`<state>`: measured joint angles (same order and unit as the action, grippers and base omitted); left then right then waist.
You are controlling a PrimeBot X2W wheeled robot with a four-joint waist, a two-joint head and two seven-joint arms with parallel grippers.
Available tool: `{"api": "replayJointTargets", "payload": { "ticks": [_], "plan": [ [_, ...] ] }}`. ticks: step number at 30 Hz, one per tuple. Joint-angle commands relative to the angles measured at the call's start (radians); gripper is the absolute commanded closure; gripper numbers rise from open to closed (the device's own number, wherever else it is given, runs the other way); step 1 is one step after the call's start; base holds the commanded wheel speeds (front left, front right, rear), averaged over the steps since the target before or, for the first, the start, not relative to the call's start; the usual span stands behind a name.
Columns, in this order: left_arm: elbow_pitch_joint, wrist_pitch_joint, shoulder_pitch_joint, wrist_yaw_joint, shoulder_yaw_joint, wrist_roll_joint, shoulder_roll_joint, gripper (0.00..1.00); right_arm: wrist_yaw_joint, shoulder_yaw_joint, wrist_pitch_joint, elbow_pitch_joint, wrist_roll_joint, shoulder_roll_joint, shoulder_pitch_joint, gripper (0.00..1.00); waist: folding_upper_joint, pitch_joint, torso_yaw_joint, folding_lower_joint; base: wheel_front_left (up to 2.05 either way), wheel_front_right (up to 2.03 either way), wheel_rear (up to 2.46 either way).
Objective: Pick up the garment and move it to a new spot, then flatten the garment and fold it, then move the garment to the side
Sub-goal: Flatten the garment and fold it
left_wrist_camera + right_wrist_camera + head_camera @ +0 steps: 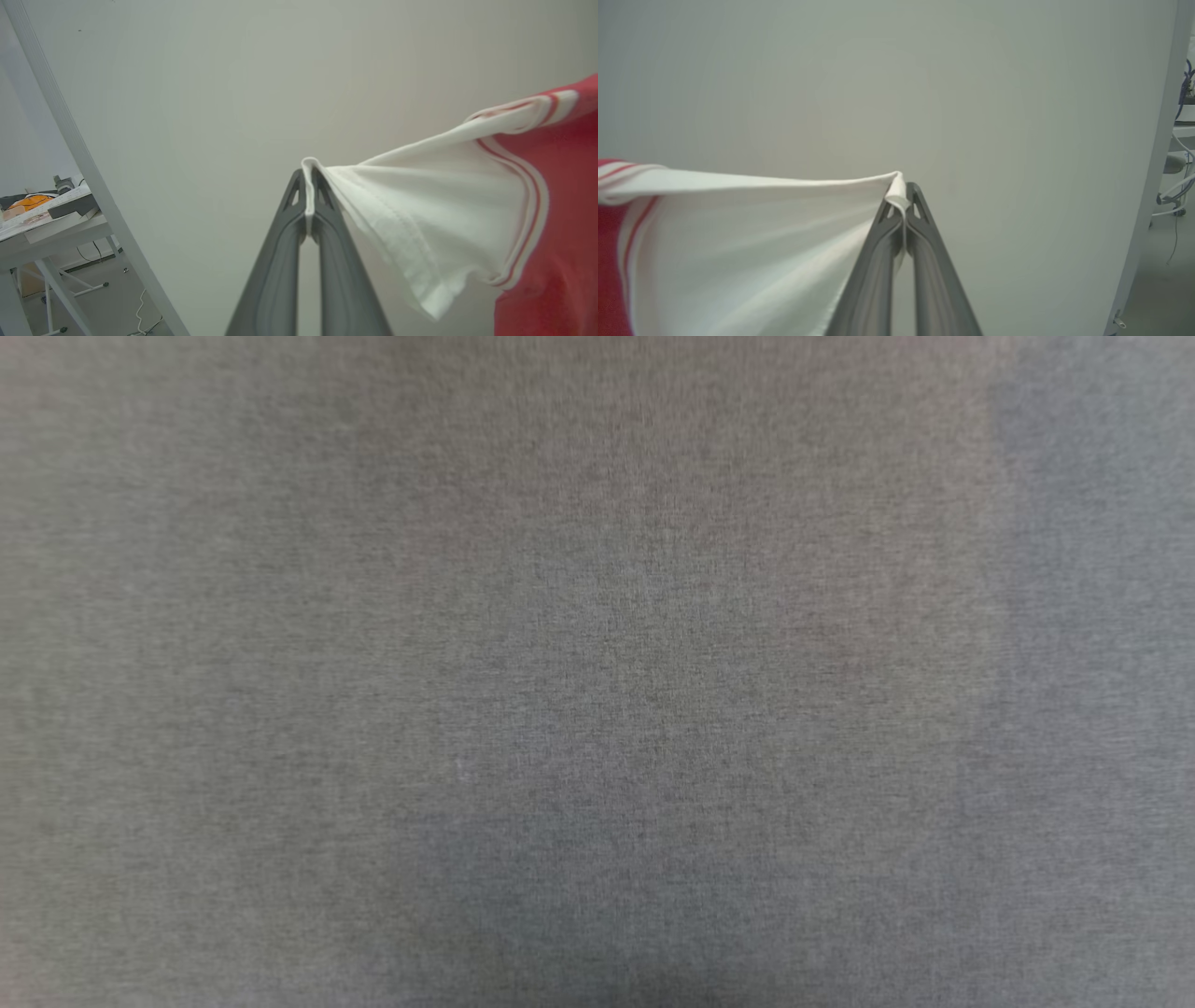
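Note:
The garment (551, 196) is a red shirt with white short sleeves and red-white striped trim, hanging in the air in front of a pale wall. My left gripper (307, 186) is shut on the edge of one white sleeve (434, 205), which stretches off to the right toward the red body. In the right wrist view my right gripper (903, 196) is shut on the tip of the other white sleeve (752, 233), which pulls taut to the left, where the red body (609, 270) begins. The head view gives the grey table top.
A pale wall (233, 93) fills the background. In the left wrist view a slanted grey frame post (79, 154) and a cluttered table (42, 214) stand at the left, with cables on the floor. At the right edge of the right wrist view are a wall corner (1153, 186) and cables.

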<state>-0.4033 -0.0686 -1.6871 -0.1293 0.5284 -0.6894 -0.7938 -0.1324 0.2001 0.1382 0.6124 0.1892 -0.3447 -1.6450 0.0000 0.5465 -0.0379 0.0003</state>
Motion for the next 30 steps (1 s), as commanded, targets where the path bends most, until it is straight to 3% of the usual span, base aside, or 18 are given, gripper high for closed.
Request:
{"api": "replayJointTargets", "payload": {
  "ticks": [1, 7, 15, 23, 30],
  "plan": [
    [-0.038, 0.027, -0.051, -0.001, 0.007, 0.007, 0.010, 1.00, 0.002, 0.032, -0.027, 0.023, -0.029, 0.002, -0.038, 1.00, 0.0000, 0.094, -0.016, -0.0003, 0.00, 0.00, 0.00],
    [-0.176, 0.141, -0.146, -0.001, 0.083, -0.017, 0.069, 1.00, 0.002, 0.106, -0.107, 0.120, -0.116, 0.052, -0.113, 1.00, 0.0000, 0.136, -0.007, -0.0003, 0.00, 0.00, 0.00],
    [-0.236, 0.260, -0.062, -0.001, 0.175, -0.126, 0.108, 1.00, 0.002, 0.079, -0.165, 0.180, -0.093, 0.084, -0.060, 1.00, 0.0000, 0.127, 0.003, -0.0003, 0.00, 0.00, 0.00],
    [-0.197, 0.322, 0.188, -0.001, 0.247, -0.215, 0.103, 1.00, 0.002, -0.026, -0.159, 0.185, 0.052, 0.088, 0.159, 1.00, 0.0000, 0.023, 0.008, -0.0003, 0.00, 0.00, 0.00],
    [-0.094, 0.330, 0.514, 0.006, 0.214, -0.233, 0.099, 1.00, 0.002, -0.164, -0.098, 0.117, 0.224, 0.047, 0.457, 1.00, 0.0000, -0.122, 0.014, -0.0003, 0.00, 0.00, 0.00]
  ]
}}
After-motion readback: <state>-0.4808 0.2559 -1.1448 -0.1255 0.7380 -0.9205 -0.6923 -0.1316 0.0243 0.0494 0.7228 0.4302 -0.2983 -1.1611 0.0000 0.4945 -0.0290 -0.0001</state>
